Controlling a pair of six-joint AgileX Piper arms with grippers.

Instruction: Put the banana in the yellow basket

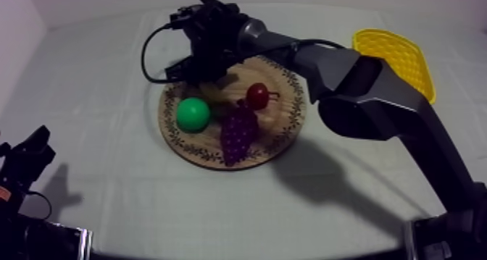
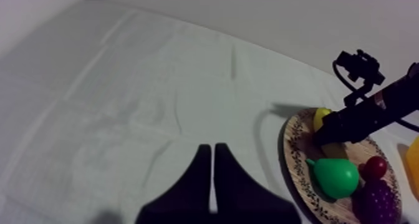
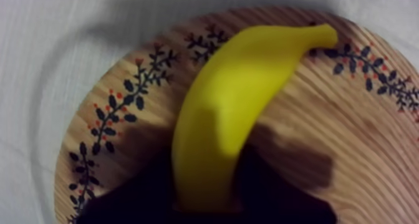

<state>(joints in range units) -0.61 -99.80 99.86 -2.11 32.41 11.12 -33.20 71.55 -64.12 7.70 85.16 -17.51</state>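
My right pincer (image 3: 209,176) straddles the banana (image 3: 249,83) near one end on the wooden board (image 3: 361,151); my left pincer (image 2: 212,155) is closed, empty. Risk: an off-centre hold may let the banana pivot and slip.

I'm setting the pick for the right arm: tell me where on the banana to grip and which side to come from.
Grip the banana across its thick middle, coming straight down from above. It lies flat on the wooden board, so its two long sides are exposed, while its ends taper. The pear sits close beside it, so a sideways approach looks cramped.
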